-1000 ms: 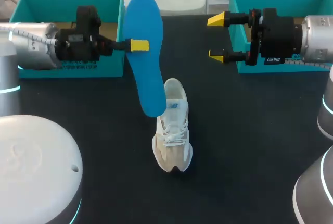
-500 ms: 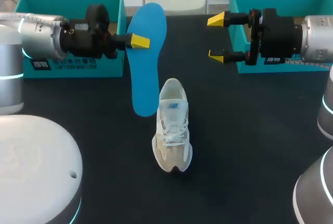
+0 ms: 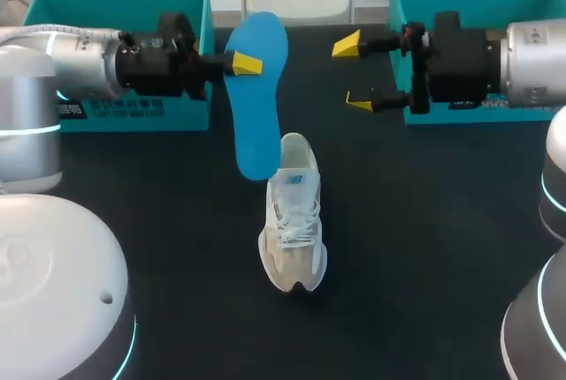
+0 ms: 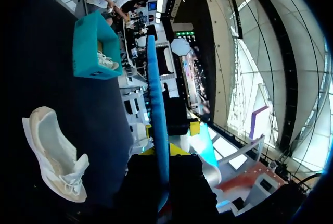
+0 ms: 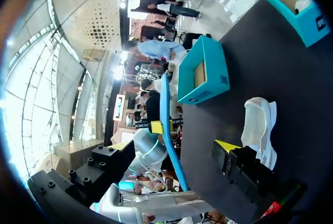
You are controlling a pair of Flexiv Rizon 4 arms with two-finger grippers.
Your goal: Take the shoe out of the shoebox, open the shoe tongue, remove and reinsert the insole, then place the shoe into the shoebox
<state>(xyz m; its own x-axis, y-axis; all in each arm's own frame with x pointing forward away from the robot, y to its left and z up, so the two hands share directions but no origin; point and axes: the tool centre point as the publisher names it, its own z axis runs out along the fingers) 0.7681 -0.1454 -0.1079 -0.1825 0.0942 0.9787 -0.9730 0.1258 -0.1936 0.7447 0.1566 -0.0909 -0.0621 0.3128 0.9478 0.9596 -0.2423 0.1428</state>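
The shoe [image 3: 292, 221] stands in the middle of the dark surface [image 3: 424, 239], and its blue insole [image 3: 258, 106] hangs above the heel, grasped by the left pincer [image 3: 247, 64], so reinserting and packing seem left. The right pincer [image 3: 352, 73] is released and empty. Compared with the earlier frame, the insole's lower end is back near the heel, and the right pincer is closer to the insole.

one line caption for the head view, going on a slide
Left claw grips the blue insole, its lower end by the heel of the white shoe, right claw open alongside.
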